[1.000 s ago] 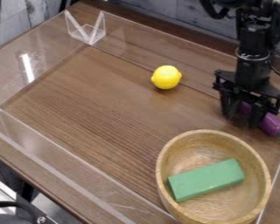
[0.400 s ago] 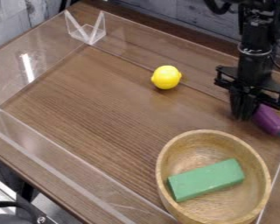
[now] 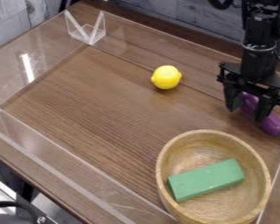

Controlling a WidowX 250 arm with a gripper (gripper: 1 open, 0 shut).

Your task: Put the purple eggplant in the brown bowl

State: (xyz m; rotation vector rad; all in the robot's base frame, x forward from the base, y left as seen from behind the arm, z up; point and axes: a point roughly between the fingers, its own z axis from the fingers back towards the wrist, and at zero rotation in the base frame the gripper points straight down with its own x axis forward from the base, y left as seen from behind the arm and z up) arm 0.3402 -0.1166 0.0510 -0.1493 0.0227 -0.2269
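Note:
The purple eggplant (image 3: 269, 119) lies on the wooden table near the right edge of the view, just beyond the brown bowl (image 3: 164, 160). My gripper (image 3: 252, 103) points straight down over the eggplant's left part. Its black fingers (image 3: 233, 94) stand apart, and purple shows between them. I cannot tell whether the fingers touch the eggplant, which rests on the table. The bowl sits at the front right, a short way in front of the gripper.
A green rectangular block (image 3: 206, 181) lies inside the bowl. A yellow ball (image 3: 166, 77) rests on the table left of the gripper. Clear plastic walls (image 3: 38, 61) fence the table, and a clear folded stand (image 3: 87, 28) sits at the back left.
A second ago the fingers stood spread around the eggplant, then closed together, and now they are apart again. The eggplant, ball and bowl stay where they were.

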